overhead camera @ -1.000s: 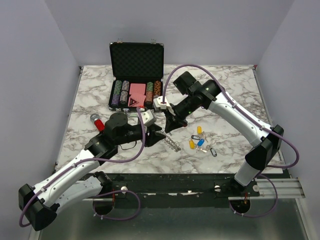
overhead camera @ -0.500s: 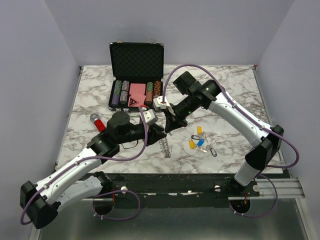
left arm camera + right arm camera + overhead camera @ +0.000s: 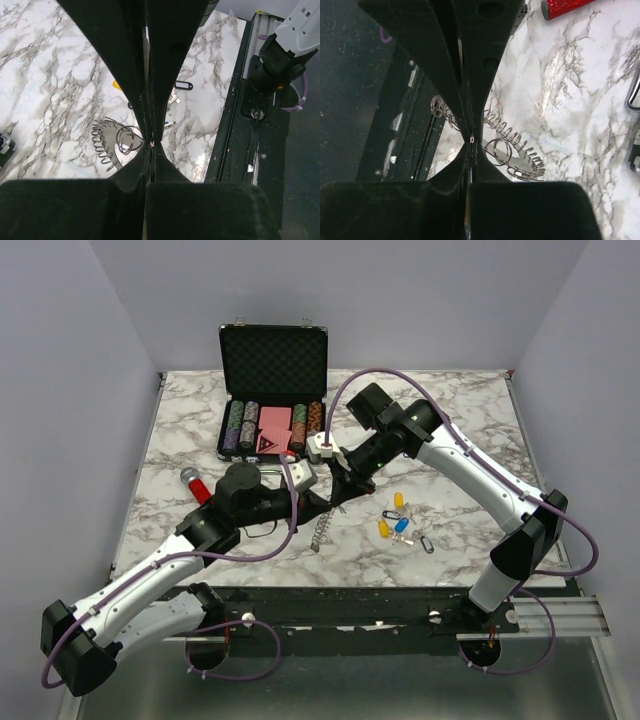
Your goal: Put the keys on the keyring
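Observation:
The keyring point(image 3: 320, 530), a silvery chain of small rings, hangs over the marble table point(image 3: 200, 430) between my two grippers. My left gripper point(image 3: 322, 506) is shut on its upper end. In the left wrist view the jaws point(image 3: 150, 144) are pressed together, with one loop and the spiky fringe of the keyring point(image 3: 102, 142) just to their left. My right gripper point(image 3: 335, 502) meets it tip to tip. Its jaws point(image 3: 471, 137) stand almost together on a thin wire of the keyring point(image 3: 520, 150). The keys point(image 3: 400, 523), with yellow, blue and black heads, lie loose to the right.
An open black case point(image 3: 272, 360) with poker chips stands at the back of the table. A red cylinder point(image 3: 197, 485) lies left of the left arm. The black front rail point(image 3: 250, 125) runs along the near table edge.
My left gripper has moved right to the right gripper's tip and shut on the keyring. The keyring has swung left and now hangs straighter under both tips.

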Controlling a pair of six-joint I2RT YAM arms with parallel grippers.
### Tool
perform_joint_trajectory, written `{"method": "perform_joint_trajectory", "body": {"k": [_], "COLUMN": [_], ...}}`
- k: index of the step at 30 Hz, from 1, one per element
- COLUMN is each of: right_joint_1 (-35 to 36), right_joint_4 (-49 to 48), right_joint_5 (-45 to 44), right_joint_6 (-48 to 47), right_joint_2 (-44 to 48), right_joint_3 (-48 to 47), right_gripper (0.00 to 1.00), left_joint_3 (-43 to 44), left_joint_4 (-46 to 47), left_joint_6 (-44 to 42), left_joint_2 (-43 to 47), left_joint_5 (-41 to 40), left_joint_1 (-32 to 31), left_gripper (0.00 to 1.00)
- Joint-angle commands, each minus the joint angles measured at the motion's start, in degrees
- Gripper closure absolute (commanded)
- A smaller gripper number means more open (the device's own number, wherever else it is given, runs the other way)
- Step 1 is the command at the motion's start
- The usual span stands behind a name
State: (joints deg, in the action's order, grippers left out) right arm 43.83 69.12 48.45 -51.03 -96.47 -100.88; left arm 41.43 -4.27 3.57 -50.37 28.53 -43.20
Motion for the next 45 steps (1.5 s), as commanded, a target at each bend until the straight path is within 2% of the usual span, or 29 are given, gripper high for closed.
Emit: {"method": "perform_joint_trajectory", "body": {"k": [1, 3, 4, 6, 10, 13, 17, 19, 28, 34, 39, 45], "right_joint_1": [0.4, 0.4, 0.4, -0.1, -2.9, -3.8, -3.8, -3.8, -3.6, -0.2, 0.6, 0.9], "right_joint_4": [-1.2, -2.1, -2.5, -2.7, -2.9, -2.6, -3.3, -5.0, -11.7, -11.5, -11.5, -10.7], "right_joint_5": [2.0, 2.1, 2.2, 3.1, 9.5, 13.3, 17.3, 19.9, 21.2, 17.4, 14.8, 13.3], "right_joint_6": [2.0, 3.4, 4.1, 5.1, 8.0, 8.6, 9.9, 12.9, 21.7, 20.8, 20.4, 19.0], "right_joint_2": [0.7, 0.9, 1.0, 1.3, 1.4, 1.6, 1.9, 1.3, -1.9, -2.5, -2.9, -2.4], "right_joint_3": [-0.5, -0.5, -0.8, -1.9, -4.2, -4.5, -3.3, -4.3, -9.0, -7.8, -8.4, -7.7], "right_gripper": [0.86, 0.63, 0.56, 0.51, 0.45, 0.45, 0.45, 0.44, 0.45, 0.5, 0.6, 0.67], "left_joint_3": [-1.9, -4.0, -5.0, -8.7, -19.8, -27.3, -34.2, -35.2, -32.9, -32.0, -31.6, -31.8], "left_joint_4": [2.2, 4.0, 6.3, 11.0, 31.5, 48.1, 73.1, 83.3, 79.0, 76.0, 74.1, 70.9], "left_joint_6": [-0.4, 0.2, 1.1, 4.1, 14.9, 23.0, 30.3, 33.1, 32.5, 31.5, 30.9, 29.9], "left_joint_2": [2.4, 4.8, 6.1, 9.6, 17.0, 19.1, 16.2, 10.9, 10.1, 10.3, 10.6, 12.1], "left_joint_5": [0.5, -0.8, -1.7, -1.3, 0.4, -1.5, -4.3, -3.2, -0.8, -1.4, -1.7, -3.4], "left_joint_1": [0.0, 0.0, 0.2, 1.6, 5.3, 6.2, 6.3, 6.2, 6.2, 6.3, 6.3, 6.2], "left_gripper": [1.0, 1.0, 1.0, 1.0, 1.0, 1.0, 1.0, 1.0, 1.0, 1.0, 1.0, 1.0]}}
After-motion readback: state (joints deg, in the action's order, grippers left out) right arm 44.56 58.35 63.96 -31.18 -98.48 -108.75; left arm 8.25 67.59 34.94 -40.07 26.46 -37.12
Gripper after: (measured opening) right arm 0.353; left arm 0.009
